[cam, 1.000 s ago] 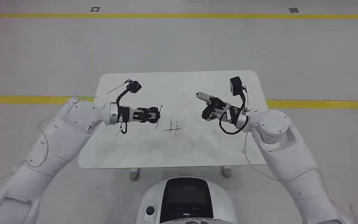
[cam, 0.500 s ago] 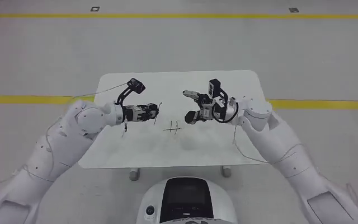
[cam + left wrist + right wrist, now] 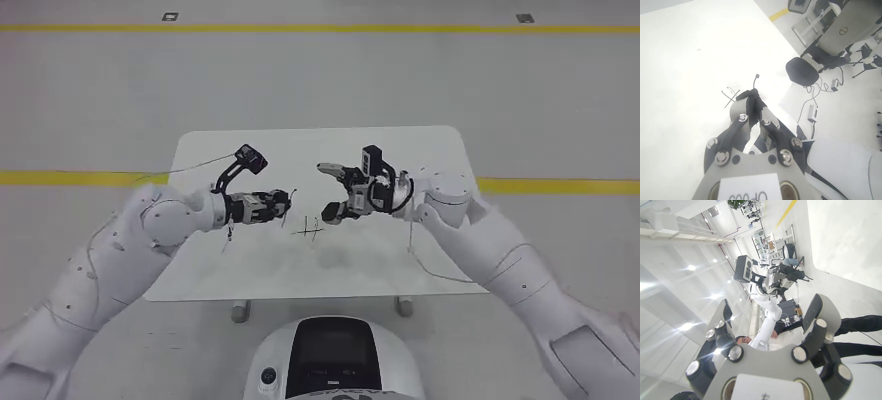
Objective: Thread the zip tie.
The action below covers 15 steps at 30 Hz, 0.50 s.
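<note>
Seen from the left wrist, the left tool point(image 3: 753, 94) is clenched on a black zip tie point(image 3: 755, 82) whose head pokes past its tips, while the top view sets it over the middle of the tabletop point(image 3: 300, 275), facing the wide-spread right tool point(image 3: 328, 190), with crossed spare ties point(image 3: 309, 230) lying between them.

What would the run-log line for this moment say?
left gripper: shut on zip tie, above table | right gripper: open, empty, facing it | spare zip ties: crossed on table
</note>
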Available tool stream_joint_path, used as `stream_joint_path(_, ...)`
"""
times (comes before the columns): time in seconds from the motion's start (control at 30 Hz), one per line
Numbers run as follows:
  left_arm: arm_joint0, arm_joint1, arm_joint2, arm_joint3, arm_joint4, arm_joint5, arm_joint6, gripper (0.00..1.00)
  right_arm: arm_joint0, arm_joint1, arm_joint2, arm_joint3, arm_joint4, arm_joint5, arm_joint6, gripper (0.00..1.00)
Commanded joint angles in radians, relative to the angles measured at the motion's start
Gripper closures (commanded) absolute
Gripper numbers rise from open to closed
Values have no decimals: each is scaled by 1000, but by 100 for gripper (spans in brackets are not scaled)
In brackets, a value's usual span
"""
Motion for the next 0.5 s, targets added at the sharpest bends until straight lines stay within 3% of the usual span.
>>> stream_joint_path(0.0,8,2,5,-23,100,13,14,100,30,-3,-48,39,44,0,-18,0)
stream_joint_path(0.1,23,4,10,-51,168,19,31,100,79,-8,-118,76,118,0,-40,0)
stream_joint_path(0.17,32,6,16,-73,238,45,35,100,122,-11,-181,105,178,0,-58,0)
stream_joint_path(0.27,49,6,18,-96,269,71,44,100,184,-15,-274,141,279,0,-92,0)
stream_joint_path(0.47,55,7,15,-103,280,78,50,100,191,-15,-283,143,287,0,-96,0)
